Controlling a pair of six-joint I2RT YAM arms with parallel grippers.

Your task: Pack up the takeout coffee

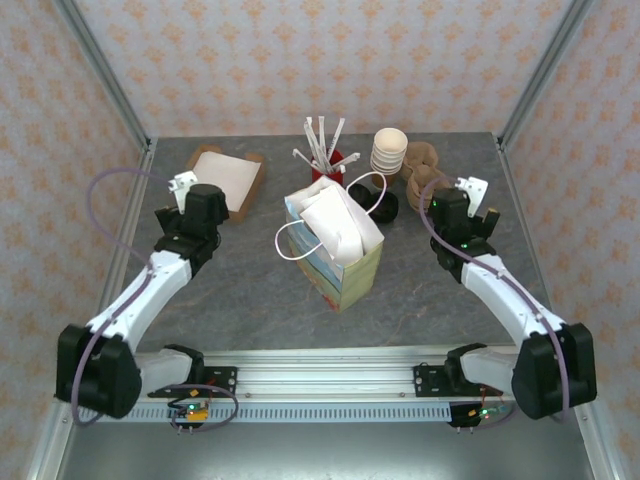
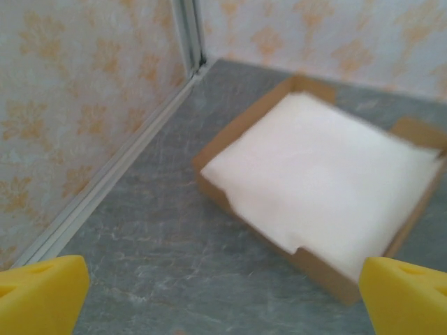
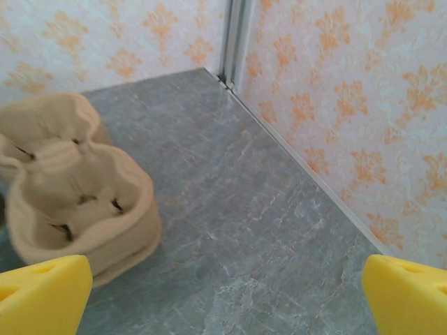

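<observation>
Yellow fingertips (image 2: pixel 42 293) of my left gripper (image 2: pixel 223 300) stand wide apart, holding nothing, over the worktop (image 2: pixel 160 230) near its back left corner, just short of a cardboard tray (image 2: pixel 234 132) of white napkins (image 2: pixel 321 174). My right gripper (image 3: pixel 223 296) is spread wide too, empty, beside brown cup carriers (image 3: pixel 77 202) near the back right corner. Mid-worktop stands a paper bag (image 1: pixel 345 270). Just behind its right side sit loose black lids, with no cup under them.

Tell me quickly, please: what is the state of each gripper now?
Left gripper: open, holding nothing.
Right gripper: open, holding nothing.
</observation>
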